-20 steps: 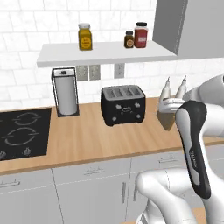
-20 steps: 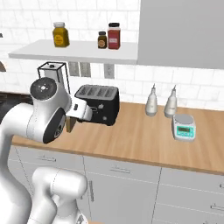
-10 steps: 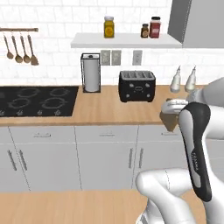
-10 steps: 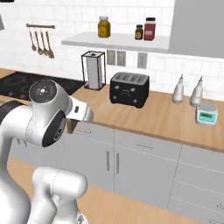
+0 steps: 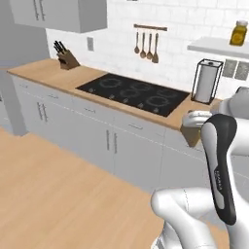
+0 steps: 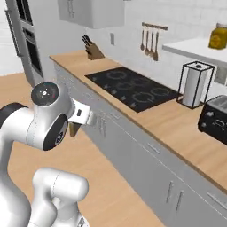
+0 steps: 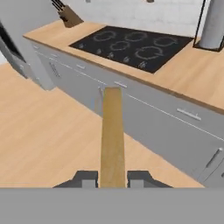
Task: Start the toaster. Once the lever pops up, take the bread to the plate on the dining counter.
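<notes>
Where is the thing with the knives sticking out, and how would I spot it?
Find the long wooden counter on grey cabinets along the white tiled wall, then the black cooktop set into it. Follow the counter past the cooktop to its far end, under the grey wall cupboard: there stands the knife block. It is a small, tilted brown wooden block with dark handles poking out of its top.

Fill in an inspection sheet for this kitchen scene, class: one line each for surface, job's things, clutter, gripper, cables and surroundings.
Surface: wood counter on grey cabinets, with a black cooktop set in.
Job's things: bread held edge-on between the fingers; toaster at the right edge of the right base view.
Clutter: paper towel holder, knife block, hanging utensils, yellow jar on a shelf.
Gripper: gripper shut on the bread.
Cables: nothing seen.
Surroundings: white tiled wall, wood floor, upper cabinet.
</notes>
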